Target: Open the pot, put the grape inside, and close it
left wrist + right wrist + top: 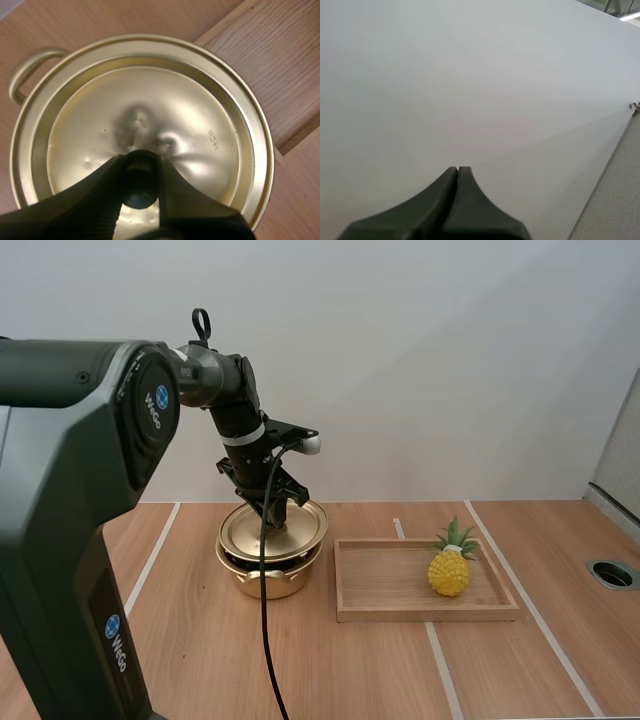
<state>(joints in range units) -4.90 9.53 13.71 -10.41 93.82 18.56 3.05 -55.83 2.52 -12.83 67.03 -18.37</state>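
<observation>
A gold pot [266, 578] stands on the table left of centre, its gold lid [292, 530] held just above it and slightly tilted. My left gripper [275, 510] reaches down onto the lid's middle. In the left wrist view its tips [141, 167] pinch the lid's dark knob [139, 192], over the lid [150, 110] with the pot's loop handle [27, 70] beside it. A yellow pineapple toy [449, 570] with green leaves lies in the wooden tray [425, 613]; I see no grapes. My right gripper [457, 172] is shut on nothing, its fingers together as one wedge before a plain white wall.
The wooden tray sits just right of the pot, almost touching it. White tape lines [440, 660] cross the wooden table. A round hole [612, 573] is set in the table near its right edge.
</observation>
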